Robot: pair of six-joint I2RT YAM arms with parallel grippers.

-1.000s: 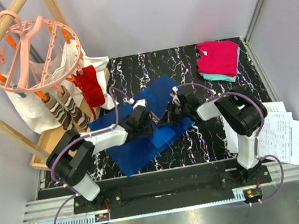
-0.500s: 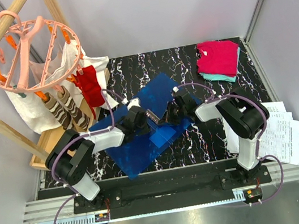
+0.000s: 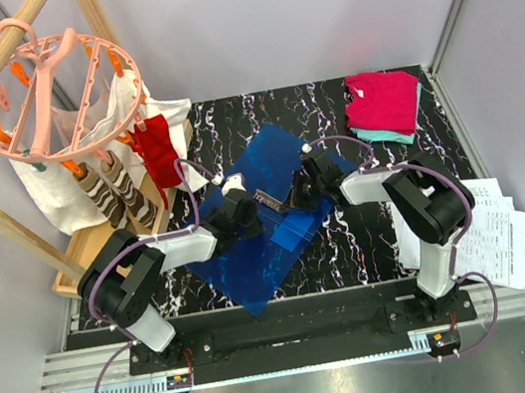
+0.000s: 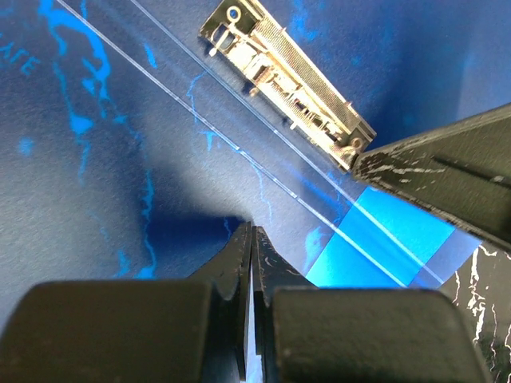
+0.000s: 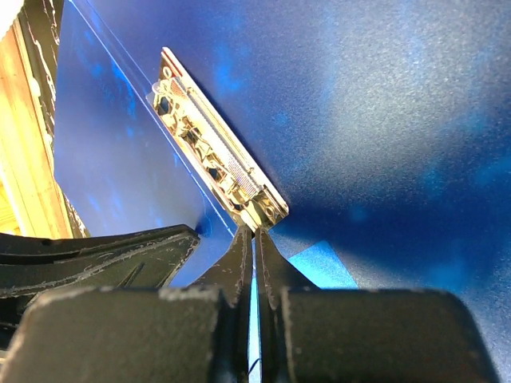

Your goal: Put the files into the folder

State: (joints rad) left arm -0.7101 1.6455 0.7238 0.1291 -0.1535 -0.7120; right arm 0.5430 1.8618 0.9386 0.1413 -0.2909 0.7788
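Observation:
The blue folder (image 3: 254,263) lies half open in the middle of the marble table, its metal clip (image 3: 269,197) showing inside. My left gripper (image 3: 245,210) is shut with its tips on the folder's flat inside, near the clip (image 4: 287,80). My right gripper (image 3: 304,190) is shut right at the clip's end (image 5: 219,163). The two grippers are close together, the folder flat on the table beneath them. The files (image 3: 490,229), white printed sheets, lie at the table's right edge beside the right arm's base.
Folded pink and teal clothes (image 3: 386,103) lie at the back right. A wooden rack with a pink clip hanger (image 3: 53,90), socks and cloths stands at the left. Grey walls close in the sides and back.
Both grippers have moved a little away from the bases with the folder beneath them. The folder has swung round.

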